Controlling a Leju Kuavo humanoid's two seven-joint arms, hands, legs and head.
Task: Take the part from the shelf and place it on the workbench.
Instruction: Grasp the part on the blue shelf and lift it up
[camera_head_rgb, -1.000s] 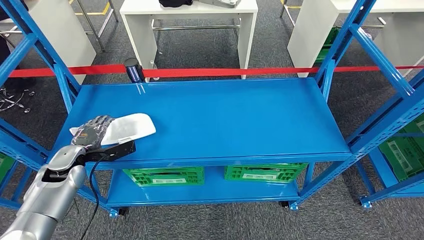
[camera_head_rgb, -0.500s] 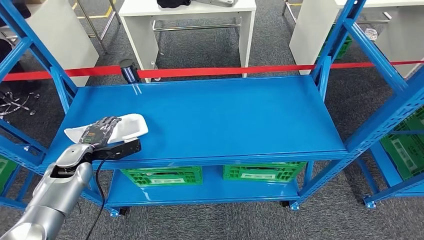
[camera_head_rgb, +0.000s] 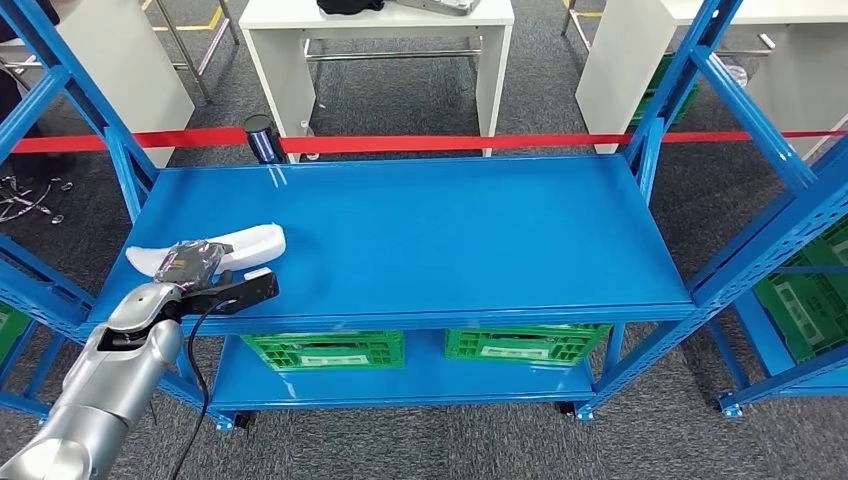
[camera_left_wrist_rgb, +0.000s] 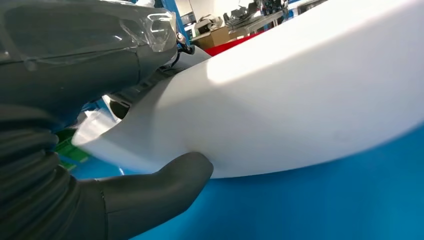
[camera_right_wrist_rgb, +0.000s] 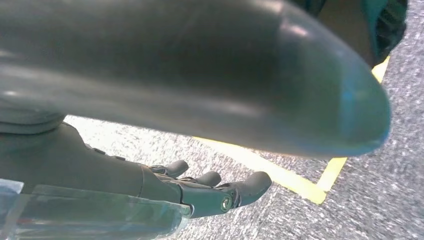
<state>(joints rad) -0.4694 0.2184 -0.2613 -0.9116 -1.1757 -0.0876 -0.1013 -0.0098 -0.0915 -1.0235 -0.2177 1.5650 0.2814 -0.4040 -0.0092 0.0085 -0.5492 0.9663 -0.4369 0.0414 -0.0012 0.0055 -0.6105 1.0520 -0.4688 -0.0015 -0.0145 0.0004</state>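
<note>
The part, a long white moulded piece, lies low over the near left corner of the blue shelf deck, its length running roughly along the front edge. The left hand is clamped on it near the middle: in the left wrist view the thick thumb presses up against the part's underside while the dark fingers lie over its top, so the grip is a pinch across the thickness rather than a wrap around an end. That central hold appears chosen to keep so long a piece balanced. Whether the part is resting on the deck or just clear of it cannot be told from these views; the wrist view shows blue surface close beneath it. The right hand hangs over grey carpet crossed by a yellow floor line, fingers apart and holding nothing, evidently kept out of the way beside the body. Two green crates sit on the lower shelf level, and a red barrier tape runs behind the frame with white tables beyond it. In my judgement the task is at the pick-up stage; the carry to the workbench is not yet done.
</note>
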